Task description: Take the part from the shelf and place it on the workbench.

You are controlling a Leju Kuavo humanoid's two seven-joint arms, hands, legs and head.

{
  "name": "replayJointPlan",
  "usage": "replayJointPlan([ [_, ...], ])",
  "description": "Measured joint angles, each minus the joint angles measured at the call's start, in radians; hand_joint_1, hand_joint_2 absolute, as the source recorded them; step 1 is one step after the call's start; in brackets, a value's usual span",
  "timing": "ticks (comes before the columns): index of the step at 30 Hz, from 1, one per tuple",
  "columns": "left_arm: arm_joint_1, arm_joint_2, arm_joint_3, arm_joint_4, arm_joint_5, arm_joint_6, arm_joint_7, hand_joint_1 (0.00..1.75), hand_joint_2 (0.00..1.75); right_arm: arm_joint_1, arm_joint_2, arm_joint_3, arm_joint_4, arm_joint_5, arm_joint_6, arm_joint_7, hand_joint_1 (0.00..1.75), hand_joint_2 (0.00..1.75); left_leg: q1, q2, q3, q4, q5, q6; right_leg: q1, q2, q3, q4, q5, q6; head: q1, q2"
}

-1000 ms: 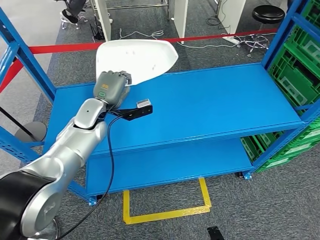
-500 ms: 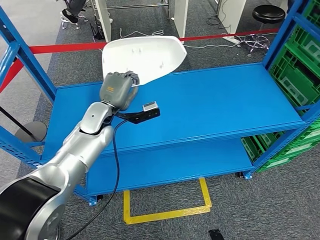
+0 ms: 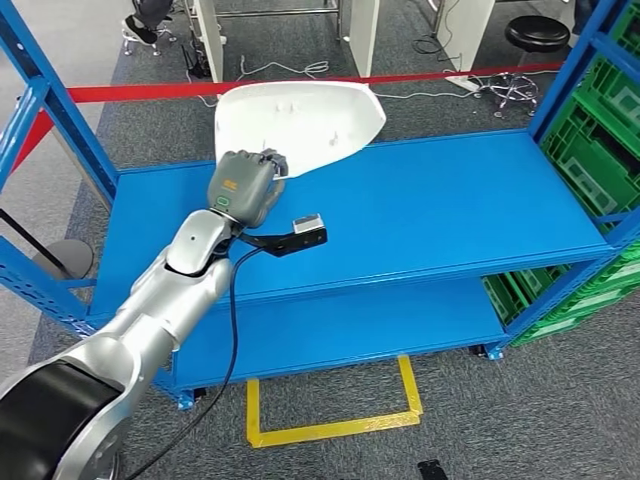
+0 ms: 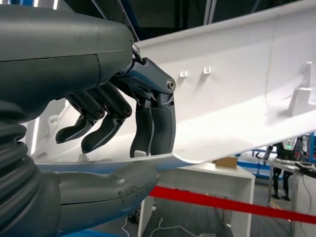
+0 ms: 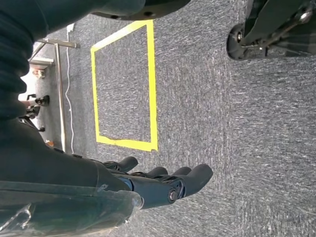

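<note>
Part (image 3: pixel 302 120): a broad white shell, lifted off the blue shelf (image 3: pixel 453 210) and held above its back left area. Its long axis runs across the shelf, with the pointed end toward the robot's right, so most of the shell lies out to the right of the grip and beyond it. The left hand (image 3: pixel 243 185) holds it by the near left edge; in the left wrist view the fingers (image 4: pixel 152 123) press on the upper face of the thin rim while the thumb (image 4: pixel 108 185) lies under it. That is a clamp at one end, so I judge the free end may sag or swing when carried. The right hand (image 5: pixel 164 185) hangs low over grey carpet and a yellow taped square (image 5: pixel 123 84), fingers fairly straight and holding nothing, well away from the part. The workbench cannot be made out for certain, so the carrying direction is uncertain.
</note>
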Motion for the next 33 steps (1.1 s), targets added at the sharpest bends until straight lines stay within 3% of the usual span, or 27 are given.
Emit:
replayJointPlan([
  [2, 0.000, 0.001, -0.002, -0.002, 0.000, 0.000, 0.000, 1.75, 1.75, -0.002, 0.000, -0.002, 0.000, 0.000, 0.000, 0.000, 0.00, 1.75, 0.001, -0.001, -0.008, 0.008, 0.002, -0.009, -0.001, 0.001, 0.076, -0.129, 0.041, 0.000, 0.001, 0.000],
  [3, -0.001, 0.001, -0.004, -0.003, 0.001, 0.000, 0.000, 1.75, 1.75, -0.002, 0.000, -0.002, 0.000, 0.000, 0.000, 0.000, 0.00, 1.75, 0.000, -0.002, -0.012, 0.013, 0.004, -0.015, -0.001, 0.003, 0.099, -0.169, 0.049, -0.004, 0.001, 0.000],
  [7, 0.001, 0.006, -0.013, -0.006, 0.003, 0.000, 0.000, 1.75, 1.75, -0.001, 0.001, -0.003, 0.000, 0.000, 0.000, 0.000, 0.00, 1.75, -0.002, -0.003, -0.025, 0.022, 0.008, -0.037, 0.000, 0.006, 0.096, -0.186, 0.060, -0.034, 0.000, 0.000],
  [8, 0.002, 0.007, -0.014, -0.006, 0.003, 0.000, 0.000, 1.75, 1.75, -0.002, 0.001, -0.004, 0.000, 0.000, 0.000, 0.000, 0.00, 1.75, 0.000, -0.002, -0.033, 0.038, -0.012, -0.043, -0.001, 0.005, 0.090, -0.186, 0.066, -0.043, -0.002, 0.000],
  [10, 0.002, 0.008, -0.017, -0.007, 0.004, 0.000, 0.000, 1.75, 1.75, -0.002, 0.001, -0.004, 0.000, 0.001, 0.000, 0.000, 0.00, 1.75, 0.005, 0.000, -0.066, 0.128, -0.090, -0.057, -0.003, 0.003, 0.074, -0.187, 0.080, -0.056, -0.008, 0.000],
  [12, 0.005, 0.009, -0.019, -0.007, 0.005, 0.000, 0.000, 1.75, 1.75, -0.001, 0.000, -0.005, 0.000, 0.001, 0.000, 0.000, 0.00, 1.75, 0.010, 0.001, -0.105, 0.258, -0.166, -0.067, -0.003, 0.001, 0.054, -0.187, 0.094, -0.059, -0.010, 0.000],
  [13, 0.007, 0.010, -0.019, -0.007, 0.006, 0.000, 0.001, 1.75, 1.75, -0.001, 0.000, -0.005, 0.000, 0.001, 0.000, 0.000, 0.00, 1.75, 0.012, 0.002, -0.111, 0.298, -0.179, -0.069, -0.003, 0.000, 0.043, -0.187, 0.102, -0.059, -0.010, 0.000],
  [14, 0.008, 0.011, -0.020, -0.007, 0.007, 0.000, 0.001, 1.75, 1.75, -0.001, 0.000, -0.005, 0.000, 0.001, 0.000, 0.000, 0.00, 1.75, 0.014, 0.002, -0.102, 0.305, -0.173, -0.070, -0.003, -0.001, 0.033, -0.187, 0.110, -0.058, -0.010, 0.000],
  [15, 0.008, 0.012, -0.021, -0.007, 0.008, 0.000, 0.001, 1.75, 1.75, -0.001, 0.000, -0.006, 0.000, 0.001, 0.000, 0.000, 0.00, 1.75, 0.016, 0.002, -0.075, 0.277, -0.151, -0.070, -0.003, -0.001, 0.024, -0.186, 0.118, -0.057, -0.010, 0.000],
  [16, 0.008, 0.013, -0.022, -0.007, 0.009, 0.000, 0.001, 1.75, 1.75, -0.001, 0.000, -0.006, 0.000, 0.002, 0.000, 0.000, 0.00, 1.75, 0.017, 0.002, -0.033, 0.223, -0.126, -0.069, -0.004, -0.001, 0.016, -0.186, 0.125, -0.054, -0.010, 0.000],
  [18, 0.006, 0.013, -0.023, -0.011, 0.012, 0.001, 0.001, 1.75, 1.75, -0.002, 0.000, -0.006, 0.000, 0.002, 0.000, 0.000, 0.00, 1.75, 0.016, 0.002, 0.054, 0.094, -0.106, -0.063, -0.002, -0.001, 0.003, -0.186, 0.140, -0.044, -0.010, 0.000],
  [20, 0.006, 0.013, -0.025, -0.015, 0.014, 0.001, 0.001, 1.75, 1.75, -0.002, 0.000, -0.006, 0.000, 0.003, -0.001, 0.001, 0.00, 1.75, 0.013, 0.000, 0.087, 0.028, -0.111, -0.053, -0.001, -0.001, -0.006, -0.191, 0.158, -0.031, -0.010, 0.000],
  [22, 0.008, 0.014, -0.025, -0.016, 0.015, 0.001, 0.001, 1.75, 1.75, 0.001, 0.000, -0.006, 0.000, 0.003, -0.001, 0.002, 0.00, 1.75, 0.012, 0.001, 0.077, 0.020, -0.099, -0.037, -0.003, -0.001, -0.010, -0.199, 0.170, -0.017, -0.011, 0.000],
  [23, 0.010, 0.014, -0.026, -0.016, 0.016, 0.001, 0.001, 1.75, 1.75, 0.002, 0.000, -0.006, 0.000, 0.003, -0.001, 0.003, 0.00, 1.75, 0.012, 0.002, 0.070, 0.018, -0.090, -0.029, -0.004, -0.001, -0.017, -0.193, 0.158, -0.012, -0.010, 0.000],
  [25, 0.010, 0.014, -0.027, -0.016, 0.017, 0.001, 0.001, 1.75, 1.75, 0.004, 0.000, -0.007, 0.000, 0.003, -0.001, 0.004, 0.00, 1.75, 0.014, 0.004, 0.054, 0.016, -0.070, -0.014, -0.005, -0.001, -0.043, -0.118, 0.081, -0.007, -0.008, 0.000],
  [27, 0.011, 0.014, -0.030, -0.016, 0.019, 0.000, 0.001, 1.75, 1.75, 0.004, 0.000, -0.008, 0.000, 0.003, -0.001, 0.005, 0.00, 1.75, 0.012, 0.004, 0.032, 0.016, -0.052, -0.008, -0.004, -0.001, -0.076, 0.014, -0.007, -0.005, -0.006, 0.000],
  [28, 0.011, 0.014, -0.033, -0.016, 0.020, -0.001, 0.002, 1.75, 1.75, 0.003, 0.000, -0.008, 0.000, 0.003, -0.001, 0.004, 0.00, 1.75, 0.011, 0.004, 0.020, 0.016, -0.042, -0.007, -0.003, -0.001, -0.082, 0.064, -0.024, -0.005, -0.006, 0.000],
  [29, 0.012, 0.015, -0.037, -0.016, 0.022, -0.002, 0.003, 1.75, 1.75, 0.002, 0.000, -0.009, 0.000, 0.003, -0.001, 0.004, 0.00, 1.75, 0.010, 0.004, 0.008, 0.017, -0.033, -0.007, -0.001, -0.001, -0.073, 0.084, -0.020, -0.006, -0.006, 0.000],
  [30, 0.013, 0.015, -0.040, -0.016, 0.026, -0.003, 0.005, 1.75, 1.75, 0.002, 0.000, -0.010, 0.000, 0.003, -0.001, 0.003, 0.00, 1.75, 0.009, 0.003, -0.004, 0.017, -0.023, -0.008, 0.000, -0.001, -0.047, 0.070, 0.001, -0.008, -0.006, 0.000],
  [31, 0.013, 0.015, -0.044, -0.017, 0.029, -0.003, 0.007, 1.75, 1.75, 0.001, 0.000, -0.011, 0.000, 0.003, -0.001, 0.002, 0.00, 1.75, 0.008, 0.003, -0.014, 0.018, -0.014, -0.010, 0.001, -0.001, -0.004, 0.023, 0.026, -0.011, -0.006, 0.000],
  [33, 0.012, 0.016, -0.048, -0.020, 0.035, -0.003, 0.011, 1.75, 1.75, -0.002, -0.001, -0.012, 0.000, 0.003, -0.001, -0.001, 0.00, 1.75, 0.006, 0.002, -0.031, 0.020, 0.001, -0.017, 0.005, -0.001, 0.093, -0.112, 0.036, -0.018, -0.007, 0.000],
])
